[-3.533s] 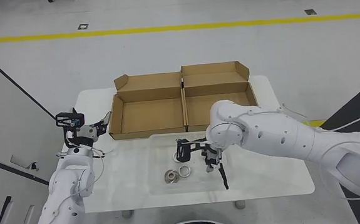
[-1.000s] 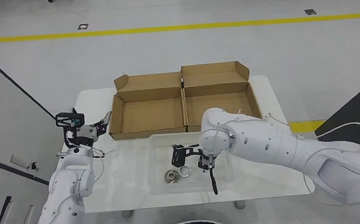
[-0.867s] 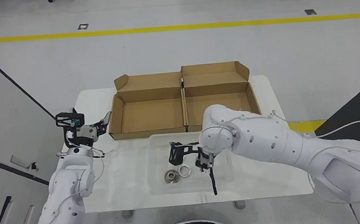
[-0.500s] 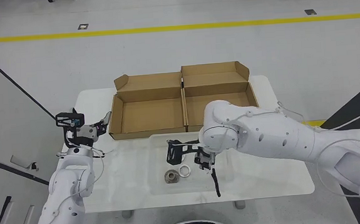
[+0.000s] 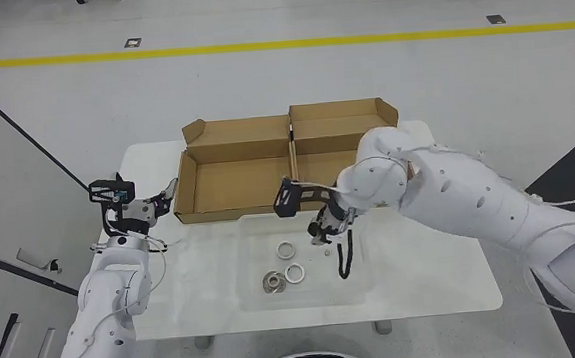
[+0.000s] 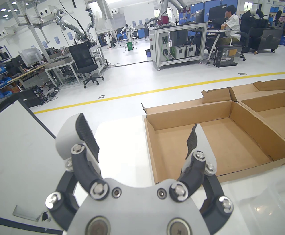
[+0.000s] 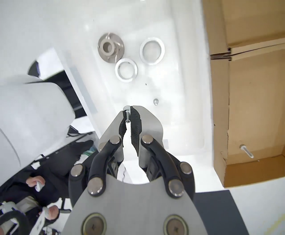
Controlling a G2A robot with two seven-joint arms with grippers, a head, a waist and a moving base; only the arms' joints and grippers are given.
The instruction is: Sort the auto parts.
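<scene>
Right gripper (image 7: 128, 116) hangs above the clear tray (image 5: 315, 289). Its fingers are closed to a narrow slit on a bolt (image 7: 126, 108), pinched at the very tips with the head poking out past them. My reading is that the pick is made and the carry to a box comes next. A tip-only grip should let the part fall clean on release, but it gives little margin against twisting, so I would go gently.

Tray contents:
- a flanged hub (image 7: 110, 47) toward 7 o'clock
- ring A (image 7: 126, 70) just beside the hub
- ring B (image 7: 152, 50) near both
- one loose fastener (image 7: 155, 102), too small to tell nut from screw

Two open cardboard boxes sit side by side at 12 o'clock of the tray.
- The right box (image 7: 256, 95) holds a second bolt (image 7: 246, 150) near its tray-side wall, so I judge bolts go there.
- The left box (image 6: 211, 138) shows only bare cardboard floor.

Left gripper (image 6: 140, 138) is at 9 o'clock of the tray, beside the left box. Its fingers are spread wide with nothing between them. I take it to be parked clear of the working arm.
</scene>
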